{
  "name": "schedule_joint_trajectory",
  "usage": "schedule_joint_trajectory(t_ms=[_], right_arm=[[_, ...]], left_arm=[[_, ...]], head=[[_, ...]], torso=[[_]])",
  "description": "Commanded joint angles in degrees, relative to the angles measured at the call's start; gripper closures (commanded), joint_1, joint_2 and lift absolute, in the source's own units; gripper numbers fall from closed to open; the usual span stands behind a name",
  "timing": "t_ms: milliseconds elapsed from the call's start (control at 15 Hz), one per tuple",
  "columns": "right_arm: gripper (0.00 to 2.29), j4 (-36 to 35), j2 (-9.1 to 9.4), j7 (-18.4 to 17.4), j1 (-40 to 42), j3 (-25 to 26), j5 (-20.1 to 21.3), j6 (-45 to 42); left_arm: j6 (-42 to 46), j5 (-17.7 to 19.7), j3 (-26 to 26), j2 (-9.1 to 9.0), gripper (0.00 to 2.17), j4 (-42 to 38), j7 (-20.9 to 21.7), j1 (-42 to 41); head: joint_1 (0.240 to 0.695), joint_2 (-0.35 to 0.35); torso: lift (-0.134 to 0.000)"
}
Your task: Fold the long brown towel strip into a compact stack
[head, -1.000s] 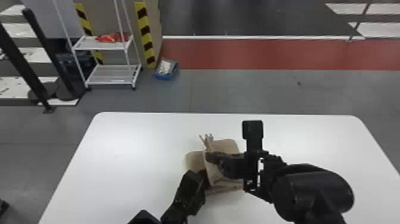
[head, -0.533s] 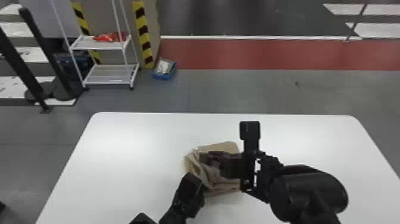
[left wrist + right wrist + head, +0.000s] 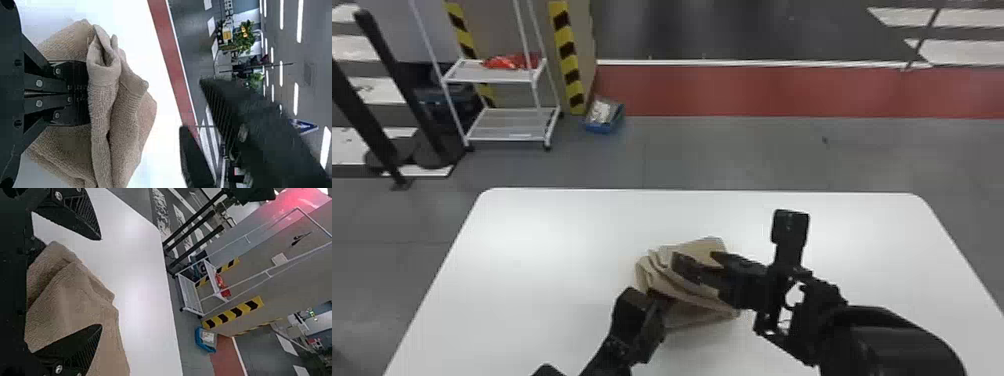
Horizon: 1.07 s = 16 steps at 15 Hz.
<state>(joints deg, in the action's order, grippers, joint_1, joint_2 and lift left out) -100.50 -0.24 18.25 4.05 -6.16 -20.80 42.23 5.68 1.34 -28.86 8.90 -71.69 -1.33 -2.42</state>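
Saw the brown towel (image 3: 654,280) heaped right at the tips of the left gripper (image 3: 85,94), with a raised fold running crosswise to the closed fingers. Could not tell of any cloth pinched between. Spread in loose layers to both sides of those fingers, flat on the white table (image 3: 557,260). Lay just beneath the right gripper (image 3: 101,282) too, with the fold roughly along that gripper's own reach. Found the right fingers wide apart and empty. Looked nearer to the left, touching; probably called for squaring the right to the fold before any closing or pressing.
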Motion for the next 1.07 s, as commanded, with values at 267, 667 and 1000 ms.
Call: schedule_joint_trajectory(t_ms=[267, 667, 1000], right_arm=[[0.1, -1.1, -1.52, 3.37, 5.45, 5.72, -3.9, -0.25], [0.18, -1.01, -1.43, 4.6, 9.23, 5.81, -4.6, -2.01], [0.51, -0.22, -1.16, 5.04, 9.93, 2.91, -4.69, -3.42]], left_arm=[[-4.94, -8.46, 5.75, 3.23, 1.32, -10.22, -2.98, -5.22], [-1.08, -9.17, 9.61, 4.37, 1.32, -10.4, -5.79, -6.81], [3.32, -8.38, 11.72, 4.81, 1.32, -10.4, -7.19, -7.16]], head=[[0.695, 0.001], [0.695, 0.061], [0.695, 0.105]], torso=[[0.0], [0.0], [0.0]])
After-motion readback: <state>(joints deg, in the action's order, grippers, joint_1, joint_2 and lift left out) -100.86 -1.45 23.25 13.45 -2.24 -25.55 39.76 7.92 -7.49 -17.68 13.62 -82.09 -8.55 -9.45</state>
